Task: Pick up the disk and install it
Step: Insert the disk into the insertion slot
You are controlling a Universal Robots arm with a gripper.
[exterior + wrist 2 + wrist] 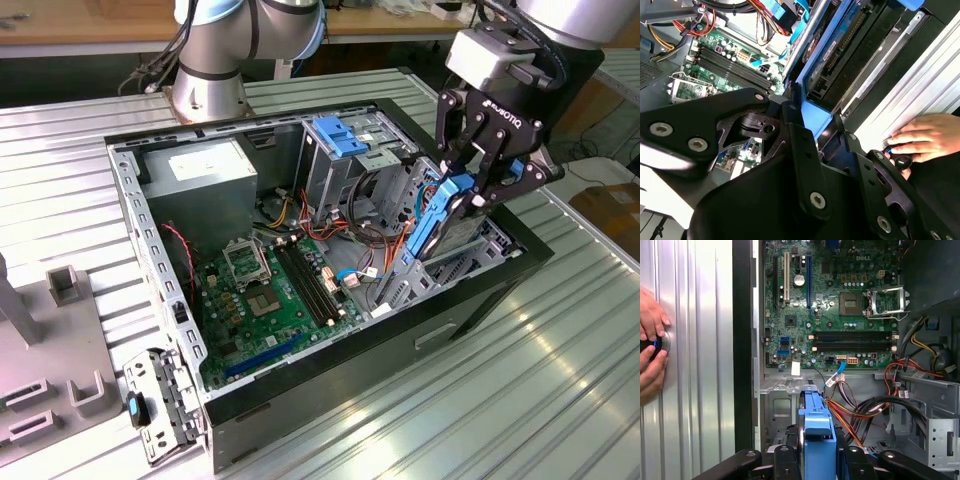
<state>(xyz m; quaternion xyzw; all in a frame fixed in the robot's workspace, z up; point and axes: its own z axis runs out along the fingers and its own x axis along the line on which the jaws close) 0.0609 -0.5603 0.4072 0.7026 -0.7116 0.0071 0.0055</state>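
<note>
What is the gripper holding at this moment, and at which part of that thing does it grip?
The gripper holds the disk, clamped at the upper end of its blue carrier frame.

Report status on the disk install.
Gripper shut on the disk. Disk on edge, tilted, lower end at the drive bay. Cables beside the bay; a hand on the table outside the case.

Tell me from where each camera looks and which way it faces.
Exterior view: off the arm, looking down into the open case; arm, gripper holding the disk.
First wrist view: at the wrist, facing past the fingers to the motherboard.
Second wrist view: at the wrist, behind the gripper, facing the disk.
Both wrist views share a person's hand.
</note>
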